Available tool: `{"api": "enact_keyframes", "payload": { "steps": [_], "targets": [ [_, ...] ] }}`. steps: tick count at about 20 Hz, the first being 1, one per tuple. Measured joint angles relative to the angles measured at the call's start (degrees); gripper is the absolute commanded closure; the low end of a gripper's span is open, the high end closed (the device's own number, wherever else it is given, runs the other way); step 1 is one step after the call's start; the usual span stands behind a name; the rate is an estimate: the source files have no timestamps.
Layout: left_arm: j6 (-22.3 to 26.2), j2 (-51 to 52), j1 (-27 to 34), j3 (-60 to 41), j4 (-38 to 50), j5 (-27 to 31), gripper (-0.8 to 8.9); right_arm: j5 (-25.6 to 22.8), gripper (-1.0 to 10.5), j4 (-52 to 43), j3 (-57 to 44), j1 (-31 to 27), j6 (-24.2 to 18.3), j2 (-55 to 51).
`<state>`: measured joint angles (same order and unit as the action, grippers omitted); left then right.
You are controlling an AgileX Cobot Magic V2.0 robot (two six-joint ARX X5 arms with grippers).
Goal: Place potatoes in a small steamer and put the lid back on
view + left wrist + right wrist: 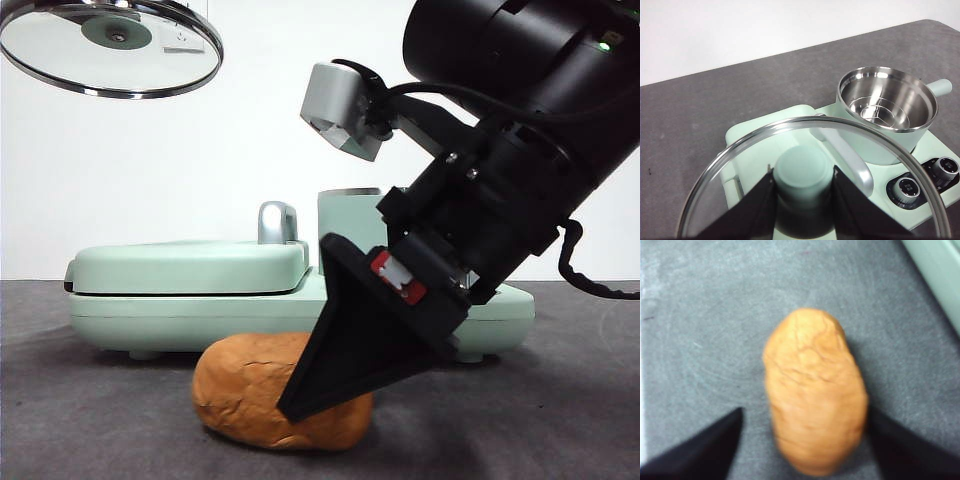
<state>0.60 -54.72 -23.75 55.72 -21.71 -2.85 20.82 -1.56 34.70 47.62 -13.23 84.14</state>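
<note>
Right end effector [805,440] straddles the potato [812,390], jaws spread; a skewed pinch could roll it across the desk [700,315]. Left end effector [803,187] clenches the lid [730,165], which could swing.

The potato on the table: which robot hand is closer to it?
Right. The right gripper straddles the potato, jaws open. The left gripper holds the lid up high, away from it.

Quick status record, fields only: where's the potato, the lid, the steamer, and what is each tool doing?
potato: lying on the table, not lifted
right tool: open, one jaw on each side of the potato
lid: held up in the air by its knob
left tool: shut on the lid's knob
steamer: uncovered, nothing inside, on the mint-green base
</note>
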Motion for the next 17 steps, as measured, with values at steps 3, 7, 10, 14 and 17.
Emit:
{"api": "enact_keyframes", "payload": {
  "steps": [3,7,10,14,17],
  "targets": [
    [0.0,0.0,0.0,0.0,0.0,0.0,8.04,0.04,7.1,0.04,0.02,-0.02,3.28,-0.04],
    [0.13,0.0,0.39,0.0,0.0,0.02,8.04,0.0,7.1,8.76,2.58,-0.07,9.14,-4.35],
    [0.22,0.0,0.39,0.0,-0.02,0.02,8.04,-1.84,7.1,22.23,9.11,-0.94,10.95,-9.75],
    [0.22,0.0,0.37,0.0,-0.66,0.0,8.04,-6.78,7.1,43.17,21.53,-4.13,11.93,-11.3],
    [0.22,0.0,0.39,0.0,-2.05,0.02,8.04,-8.96,7.1,50.36,29.83,-7.04,12.04,-11.23]
  ]
}}
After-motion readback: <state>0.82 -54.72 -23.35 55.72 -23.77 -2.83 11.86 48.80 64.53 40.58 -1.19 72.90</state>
